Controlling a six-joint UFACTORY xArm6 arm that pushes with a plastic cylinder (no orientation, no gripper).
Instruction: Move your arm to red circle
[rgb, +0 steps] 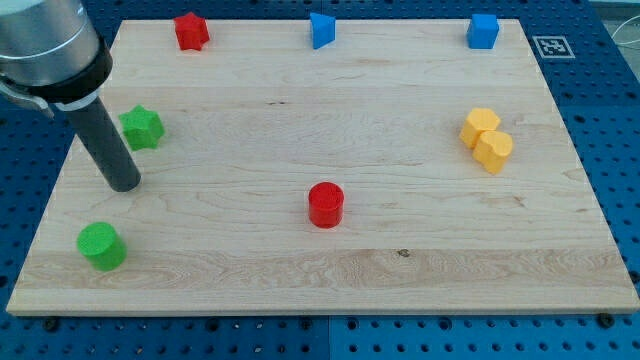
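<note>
1. My tip (126, 185) sits on the wooden board (300, 270) near its left edge. It is a bare rod with nothing to clench or release; it touches no block.
2. Nearest neighbours: green star (142, 128) just beside the rod toward the view's top right, apart from the tip; green circle (101, 246) near, toward the view's bottom left.
3. Target: red circle (326, 205), upright near the board's middle, well apart from my tip, toward the view's right and slightly lower.
4. Step in hand, as I judge it: the approach is not yet made; the full crossing remains.
5. Next move calls for a slide rightward, angled a little toward the view's bottom. The path between looks free of blocks.
6. Far off, no concern: red block (190, 31), blue triangle (321, 30), blue cube (483, 31) along the top; two touching yellow blocks (486, 140) at the right.
</note>
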